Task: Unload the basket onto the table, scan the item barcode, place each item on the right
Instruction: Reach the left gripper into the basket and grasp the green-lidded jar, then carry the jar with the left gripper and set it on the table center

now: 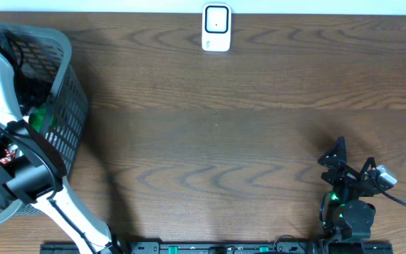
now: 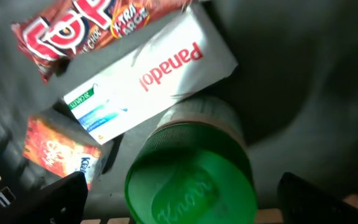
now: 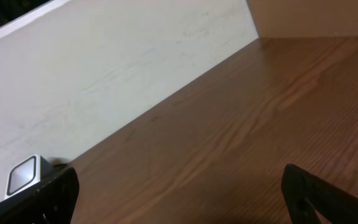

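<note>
Hanging spread inside the basket (image 1: 72,106), left gripper (image 2: 188,202) frames the green-lidded jar (image 2: 194,162); right gripper (image 3: 179,199) spread above open table (image 3: 260,112).

white box (image 2: 151,81): you read "Panadol"
green lid (image 2: 191,190): you read "Knorr", embossed
red wrapper (image 2: 86,28): you read "XTRA LARGE", "CHOC"

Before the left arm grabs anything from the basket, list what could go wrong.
The open left gripper hangs over the round green lid of a jar, which could slip from the grip. The Panadol box lies against the jar, so a grab may drag it along. No barcode shows on any upturned face, so the scanner may read nothing.
</note>
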